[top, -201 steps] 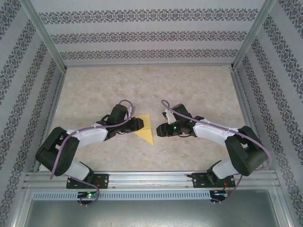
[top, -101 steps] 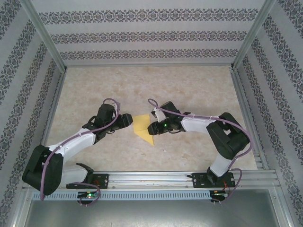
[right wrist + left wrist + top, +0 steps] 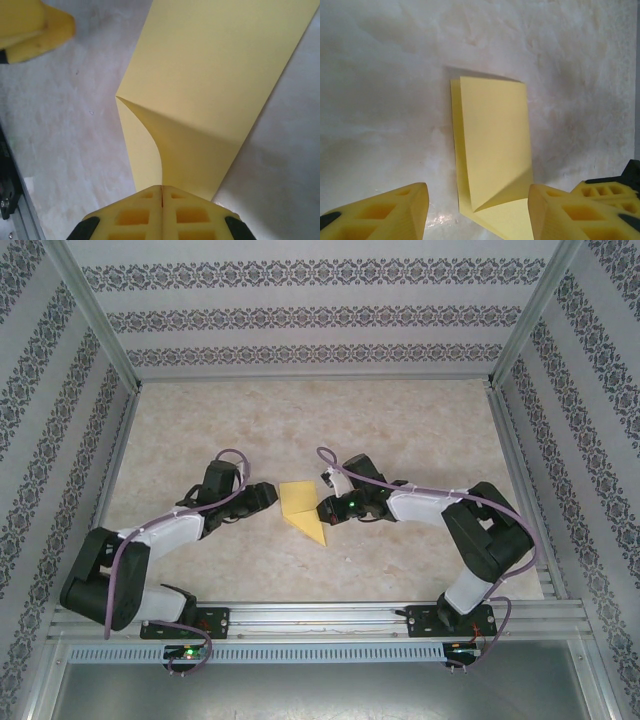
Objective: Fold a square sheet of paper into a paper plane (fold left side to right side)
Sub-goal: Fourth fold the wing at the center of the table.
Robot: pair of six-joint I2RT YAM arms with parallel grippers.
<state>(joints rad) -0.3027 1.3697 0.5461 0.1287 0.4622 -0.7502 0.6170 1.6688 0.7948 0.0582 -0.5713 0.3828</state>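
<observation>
Quick count for you:
you had one sheet of paper [image 3: 298,502] and two grippers, the left gripper [image 3: 268,495] and the right gripper [image 3: 321,510].

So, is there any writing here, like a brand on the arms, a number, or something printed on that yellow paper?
None that can be read.
The yellow paper is plain, with no print.
The walls carry bands of ornament, not letters.
The left arm and right arm show no legible label.
Any marks on the small parts along the front rail are too small to read.
</observation>
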